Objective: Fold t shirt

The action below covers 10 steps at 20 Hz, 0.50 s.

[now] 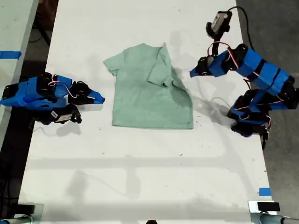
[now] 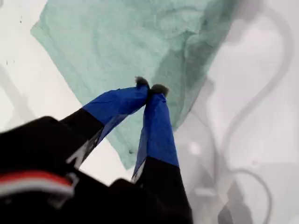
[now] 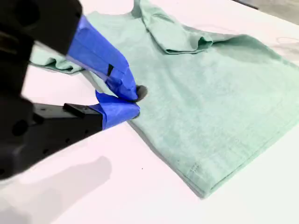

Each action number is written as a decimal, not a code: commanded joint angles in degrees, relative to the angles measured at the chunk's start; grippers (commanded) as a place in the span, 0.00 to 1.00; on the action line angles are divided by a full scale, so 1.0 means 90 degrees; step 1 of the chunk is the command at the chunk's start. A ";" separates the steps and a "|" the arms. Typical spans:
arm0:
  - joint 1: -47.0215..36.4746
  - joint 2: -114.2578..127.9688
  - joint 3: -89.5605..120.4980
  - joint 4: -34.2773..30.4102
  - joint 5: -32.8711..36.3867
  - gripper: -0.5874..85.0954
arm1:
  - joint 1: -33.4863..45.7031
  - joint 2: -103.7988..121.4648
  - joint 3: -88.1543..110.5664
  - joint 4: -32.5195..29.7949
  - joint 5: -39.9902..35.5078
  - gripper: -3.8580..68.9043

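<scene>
My first gripper (image 2: 150, 88), raised above the table (image 1: 140, 177) on the arm at the exterior view's right, has its blue-taped jaws pressed tip to tip with nothing visibly between them; in the exterior view it (image 1: 192, 73) hangs just off the t shirt's (image 1: 152, 88) folded edge. My second gripper (image 3: 134, 100), low by the table on the arm at the exterior view's left, shows its jaws nearly together, with what may be a thin gap at the tips; it (image 1: 99, 99) sits just beside the garment's near edge. The t shirt lies flat at the table's middle, between the two arms, one side folded inward so that its sleeve (image 1: 160, 70) rests on the chest. A strip of blue tape (image 1: 264, 191) marks the table edge at the exterior view's lower right.
</scene>
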 commanded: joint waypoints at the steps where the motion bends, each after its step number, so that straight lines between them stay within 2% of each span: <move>1: 0.0059 0.0049 0.0010 -0.0088 0.0146 0.01 | -0.0518 0.1455 0.1299 -0.0430 0.0508 0.08; 5: 0.0078 0.0049 -0.0010 -0.0137 0.0303 0.01 | -0.0996 0.3477 0.3906 -0.1084 0.1006 0.08; 8: 0.0068 0.0049 -0.0020 -0.0244 0.0518 0.01 | -0.1270 0.5127 0.5439 -0.1094 0.1318 0.08; 10: 0.0059 0.0049 -0.0029 -0.0312 0.0645 0.01 | -0.1484 0.6650 0.6396 -0.0840 0.1533 0.08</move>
